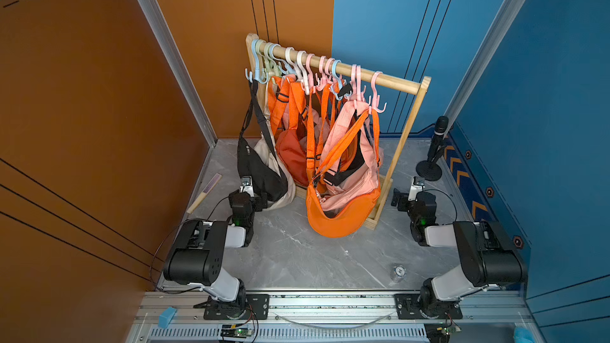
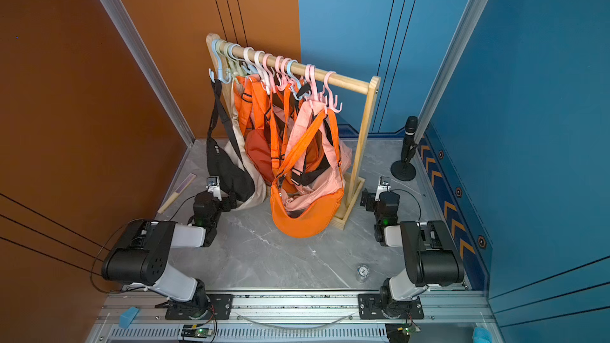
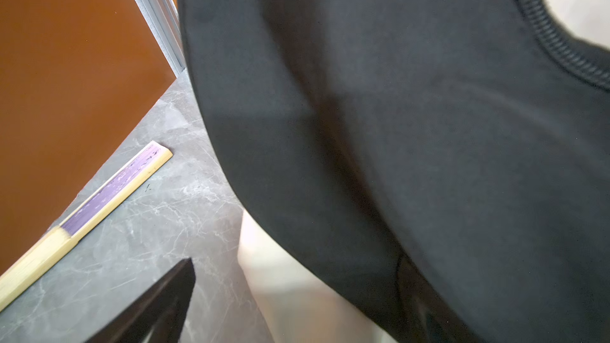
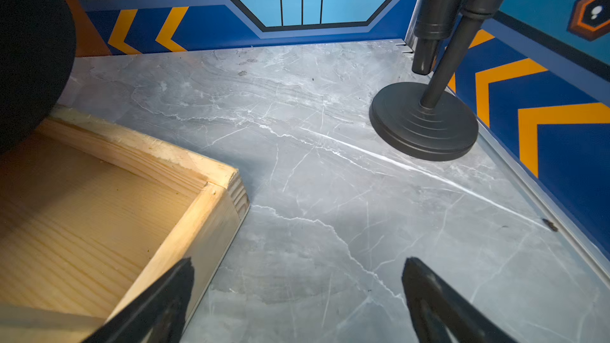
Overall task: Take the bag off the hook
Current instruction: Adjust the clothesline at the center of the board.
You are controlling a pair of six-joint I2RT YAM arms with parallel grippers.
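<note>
Nearest, at six o'clock, runs the silver aluminium rail [image 1: 330, 301]. The left gripper [image 1: 261, 201], jaws spread wide, touches the black crescent-shaped fabric bag [image 1: 260, 173]. The bag hangs by its strap from a pale blue plastic hook [image 1: 256, 75] at the nine o'clock end of the light wooden rack [image 1: 389, 82]. At three o'clock the right gripper [image 4: 297, 292] hovers with its jaws apart and empty.
</note>
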